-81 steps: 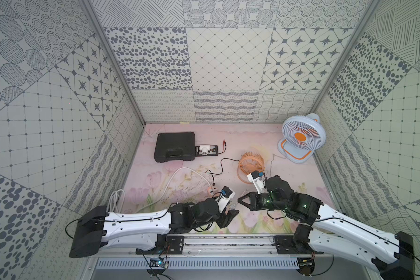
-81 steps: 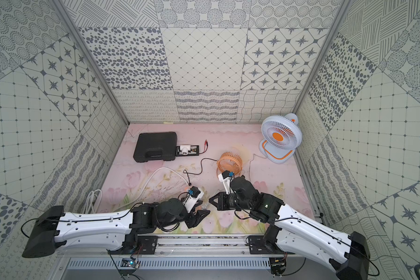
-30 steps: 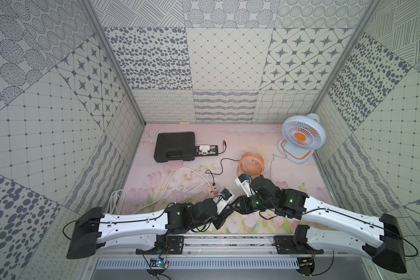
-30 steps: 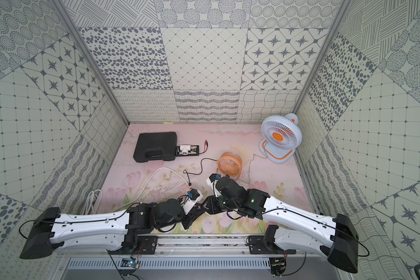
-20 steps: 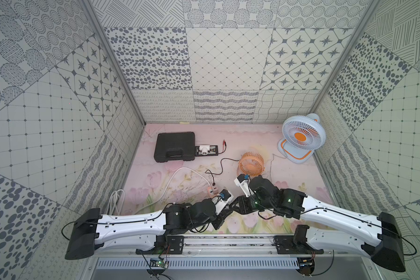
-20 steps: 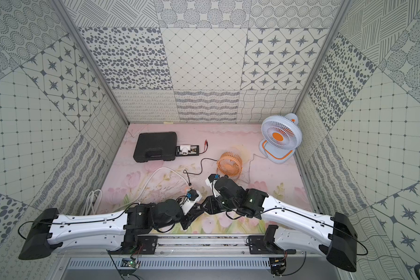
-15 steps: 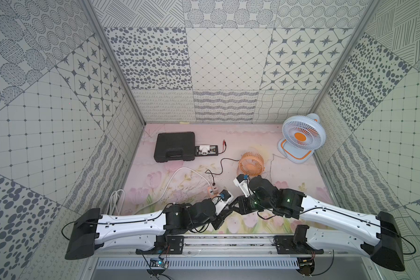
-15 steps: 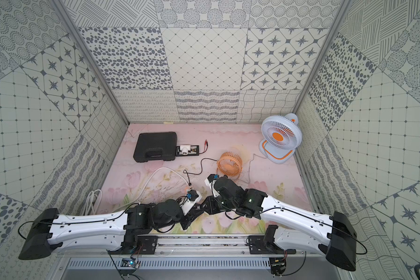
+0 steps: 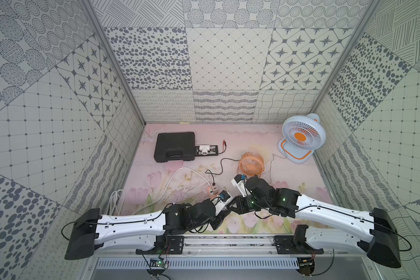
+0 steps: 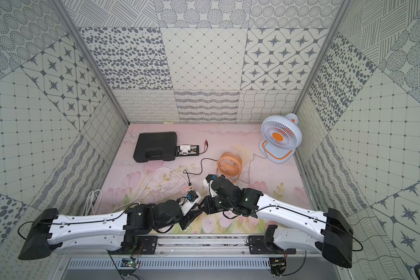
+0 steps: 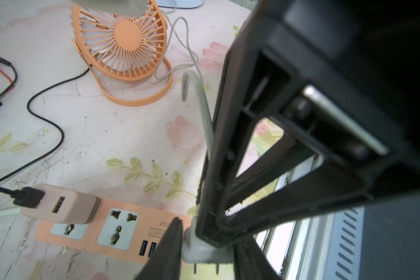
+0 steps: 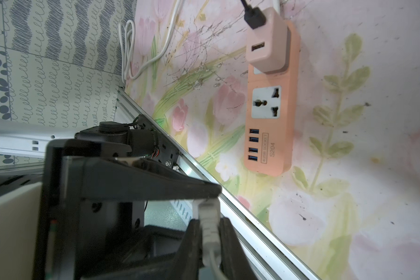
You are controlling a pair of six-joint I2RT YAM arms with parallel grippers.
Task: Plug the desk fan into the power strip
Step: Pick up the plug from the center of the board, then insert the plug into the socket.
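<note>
The desk fan point(image 9: 301, 135) point(image 10: 279, 137), white-blue with an orange hub, stands at the back right, and its thin white cord runs toward the front. Its white two-pin plug point(image 11: 204, 252) hangs at the front middle, where both grippers meet. My right gripper point(image 12: 209, 221) point(image 9: 234, 208) is shut on the plug's cord end point(image 12: 209, 218). My left gripper point(image 11: 206, 249) point(image 9: 224, 214) stands around the plug body with its jaws closed on it. The peach-orange power strip point(image 11: 144, 218) point(image 12: 286, 121) lies flat just beside them with one white socket free. In both top views the arms mostly hide it.
A pink USB adapter point(image 11: 58, 206) point(image 9: 212, 190) fills the strip's other socket, and a black cable runs from it to a small orange fan point(image 9: 251, 164). A black case point(image 9: 175, 146) sits at the back left. A coiled white cord point(image 9: 117, 201) lies front left. The metal front rail point(image 12: 228, 206) passes right under the grippers.
The right gripper came in from the right and closed on the plug's cord end. The left gripper's jaws closed around the plug. Both arms have hardly moved in the last half second.
</note>
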